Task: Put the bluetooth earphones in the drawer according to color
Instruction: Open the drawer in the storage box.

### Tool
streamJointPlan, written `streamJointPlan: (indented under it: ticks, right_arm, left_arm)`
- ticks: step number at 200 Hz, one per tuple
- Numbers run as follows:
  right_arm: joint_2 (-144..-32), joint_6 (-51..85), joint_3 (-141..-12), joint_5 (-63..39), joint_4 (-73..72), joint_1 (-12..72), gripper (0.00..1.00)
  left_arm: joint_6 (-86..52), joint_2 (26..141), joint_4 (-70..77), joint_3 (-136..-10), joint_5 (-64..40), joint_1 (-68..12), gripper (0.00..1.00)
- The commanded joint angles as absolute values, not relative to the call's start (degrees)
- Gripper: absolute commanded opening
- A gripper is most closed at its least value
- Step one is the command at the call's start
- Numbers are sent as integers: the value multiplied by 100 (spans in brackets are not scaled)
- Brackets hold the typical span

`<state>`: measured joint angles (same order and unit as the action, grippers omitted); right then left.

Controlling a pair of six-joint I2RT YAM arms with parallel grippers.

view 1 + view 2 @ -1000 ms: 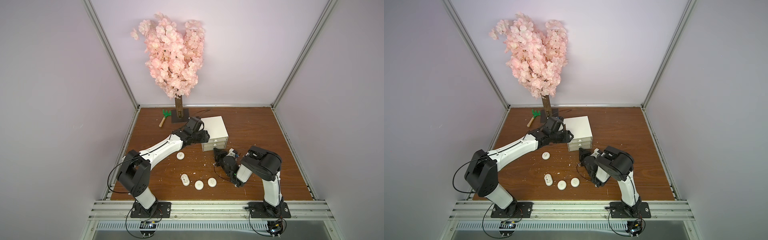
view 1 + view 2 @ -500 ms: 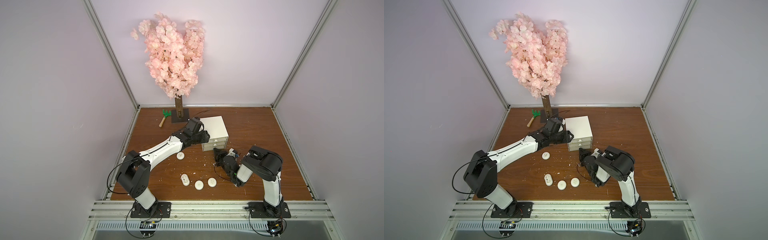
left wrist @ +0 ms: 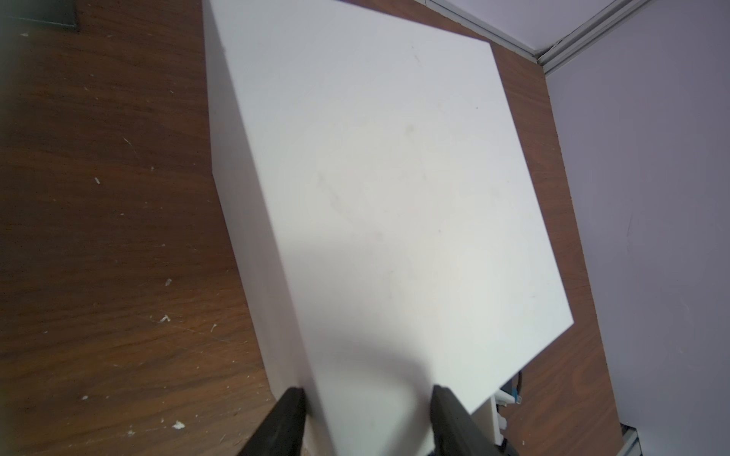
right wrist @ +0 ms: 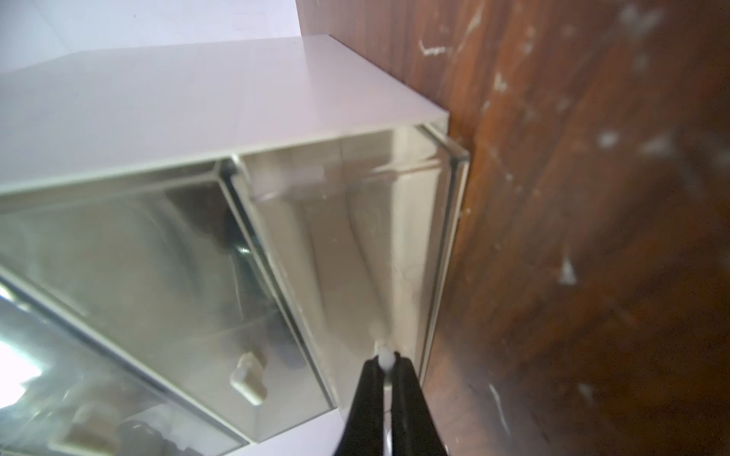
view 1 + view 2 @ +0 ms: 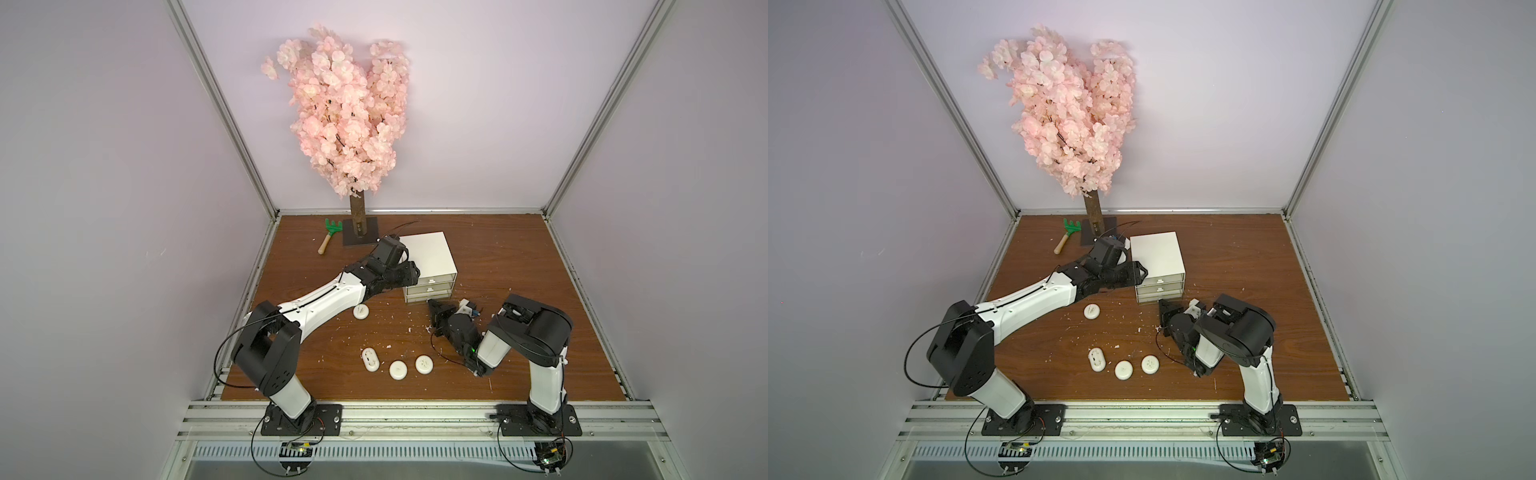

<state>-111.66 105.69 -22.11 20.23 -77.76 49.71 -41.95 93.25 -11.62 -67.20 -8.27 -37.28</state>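
Observation:
The drawer (image 5: 428, 253) (image 5: 1156, 253) is a white cabinet with three clear drawers, standing mid-table. My left gripper (image 5: 409, 272) (image 3: 369, 410) is half open at its front left corner. My right gripper (image 5: 434, 305) (image 4: 385, 365) is shut on the small white handle (image 4: 385, 357) of the lowest drawer. Several white bluetooth earphones lie on the wood: one (image 5: 361, 311) near the left forearm, and a row of an oval one (image 5: 370, 359) and two round ones (image 5: 398, 369) (image 5: 424, 364). A dark shape (image 4: 237, 244) shows through the middle drawer.
A pink blossom tree (image 5: 349, 116) on a dark base (image 5: 360, 232) stands behind the cabinet, with a green toy rake (image 5: 330, 235) beside it. White crumbs (image 5: 409, 328) are scattered on the table. Metal rails (image 5: 257, 266) edge the board.

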Motion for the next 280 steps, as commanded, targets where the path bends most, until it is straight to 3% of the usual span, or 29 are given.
streamJointPlan:
  ticks: [1, 159, 218, 225, 257, 280]
  right_arm:
    - [-11055, 10555, -1964, 1507, -6986, 5240, 0]
    - [-10356, 10849, -1478, 2173, -6523, 6380, 0]
    - [-9725, 10745, -1237, 2416, -6124, 6433, 0]
    - [-9555, 10671, -1239, 2425, -5967, 6432, 0]
    - [-8065, 10035, -1429, 2680, -4085, 6483, 20]
    - [-6546, 9403, -1862, 3276, -1938, 6521, 21]
  left_arm:
    - [-4201, 9616, -1371, -6500, -881, -3907, 54]
    - [-4210, 9598, -1415, -6521, -790, -3911, 54]
    - [-4201, 9529, -1397, -6464, -806, -3905, 54]
    - [-4193, 9513, -1406, -6461, -798, -3911, 54]
    - [-4140, 9419, -1449, -6456, -786, -3911, 55]
    - [-4107, 9335, -1460, -6436, -798, -3911, 56]
